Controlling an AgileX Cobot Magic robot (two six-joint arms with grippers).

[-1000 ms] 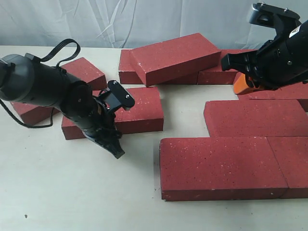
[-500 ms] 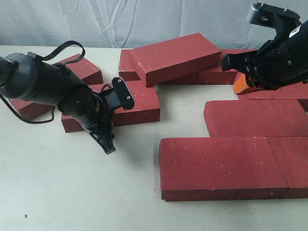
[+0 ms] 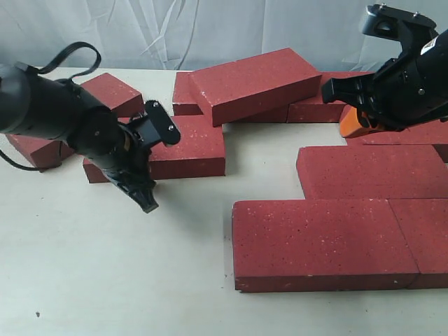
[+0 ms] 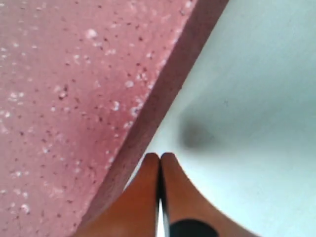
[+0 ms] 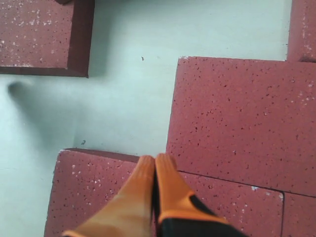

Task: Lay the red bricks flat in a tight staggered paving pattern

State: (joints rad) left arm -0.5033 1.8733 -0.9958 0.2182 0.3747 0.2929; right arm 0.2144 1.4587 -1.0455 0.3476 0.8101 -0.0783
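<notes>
Several red bricks lie on the pale table. A loose brick (image 3: pixel 187 145) lies flat at centre-left, and my left gripper (image 3: pixel 148 205) is shut and empty, its tip just above the table by that brick's near edge. The left wrist view shows the shut fingertips (image 4: pixel 160 157) beside the brick's side face (image 4: pixel 74 98). Three bricks lie tight and staggered at the right: one behind (image 3: pixel 371 170), two in front (image 3: pixel 322 241) (image 3: pixel 423 234). My right gripper (image 3: pixel 352 126) hangs shut and empty above the back right; its tips (image 5: pixel 156 160) hover over the laid bricks (image 5: pixel 232 113).
One brick (image 3: pixel 255 82) lies tilted on top of others along the back. One more brick sits at the far left behind my left arm. A black cable (image 3: pixel 70 52) loops above that arm. Bare table (image 3: pixel 105 280) spans the front left.
My left arm has swung left and back, and the loose brick beside it has slid left and slightly away. The right arm has not moved.
</notes>
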